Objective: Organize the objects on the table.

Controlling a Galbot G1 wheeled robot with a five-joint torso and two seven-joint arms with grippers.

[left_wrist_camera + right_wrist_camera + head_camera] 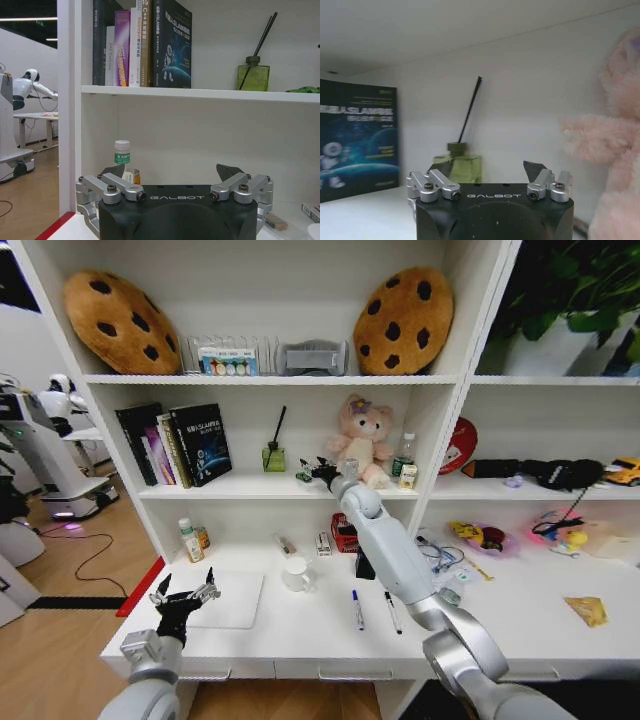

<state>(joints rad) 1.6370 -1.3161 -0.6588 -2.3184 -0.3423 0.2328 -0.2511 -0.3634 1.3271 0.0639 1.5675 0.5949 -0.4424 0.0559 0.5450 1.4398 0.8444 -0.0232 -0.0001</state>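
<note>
Two grippers wide, empty: right gripper [322,473] up at shelf [250,487] by bear [360,445]; left gripper [186,597] over laptop [228,602]. Best grab slowly, squarely.

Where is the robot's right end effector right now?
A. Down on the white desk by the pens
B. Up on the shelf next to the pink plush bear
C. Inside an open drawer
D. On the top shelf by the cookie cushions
B: the right end effector reaches onto the middle shelf beside the pink plush bear, its fingers open and holding nothing, facing the green diffuser bottle.
</note>
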